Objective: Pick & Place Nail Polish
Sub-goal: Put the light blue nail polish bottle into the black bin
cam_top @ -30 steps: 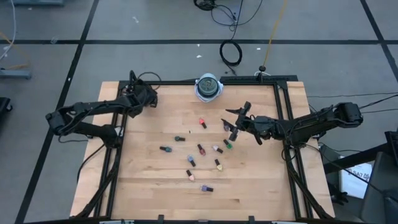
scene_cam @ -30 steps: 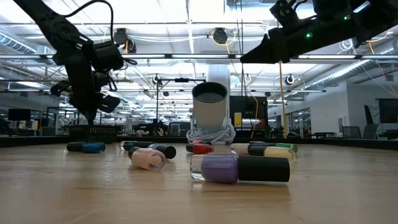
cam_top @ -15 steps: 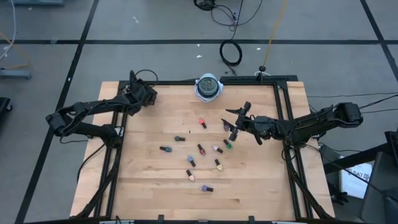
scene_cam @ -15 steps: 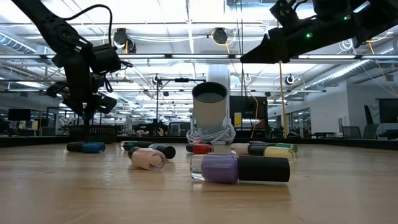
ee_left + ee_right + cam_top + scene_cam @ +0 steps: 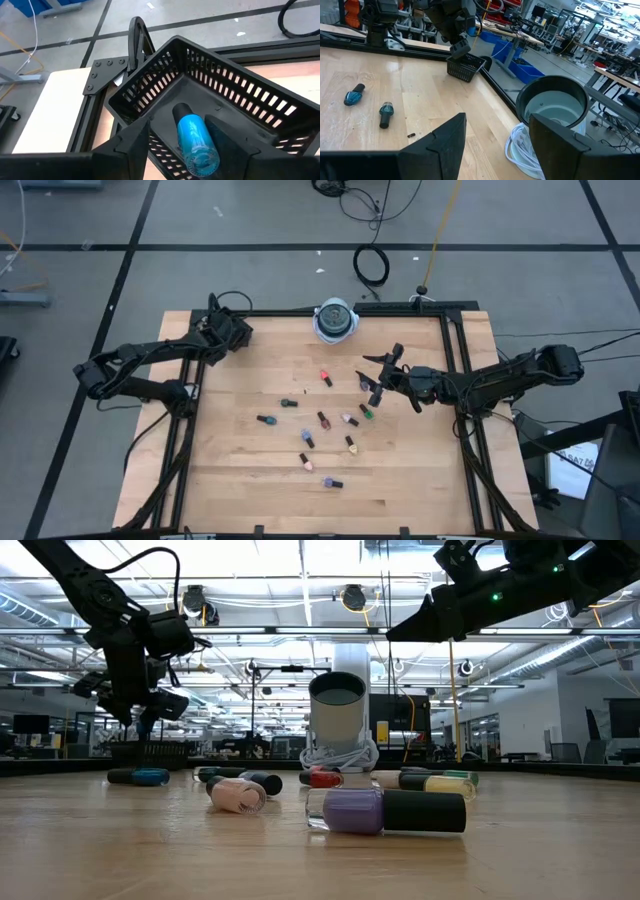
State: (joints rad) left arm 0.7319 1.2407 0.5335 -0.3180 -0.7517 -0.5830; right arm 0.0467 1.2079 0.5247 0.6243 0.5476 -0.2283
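My left gripper (image 5: 175, 145) hangs over the black slotted basket (image 5: 240, 95) at the table's far left corner (image 5: 228, 332). Its fingers stand apart, and a blue nail polish bottle (image 5: 196, 142) with a dark cap shows between them, cap pointing away, above the basket's floor. Several more nail polish bottles lie on their sides mid-table, among them a red one (image 5: 326, 378) and a purple one (image 5: 385, 810). My right gripper (image 5: 378, 375) waits open and level above the table's right half, holding nothing. My left gripper has its fingers on either side of the blue bottle's glass body (image 5: 200, 150), slanting down from above. A gap shows at one finger (image 5: 132, 145). At the other finger (image 5: 227, 142) the bottle's edge meets it in the picture, and I cannot tell whether they touch.
A white round cup on a coil of white cord (image 5: 335, 320) stands at the far edge, middle. A black frame rail (image 5: 455, 360) runs along the table's right side. Bare wood lies along the near edge (image 5: 300, 515).
My left gripper has opened over the basket; in the low view its two fingers, together a second ago, now stand spread apart. The right arm and the bottles on the table have kept still.
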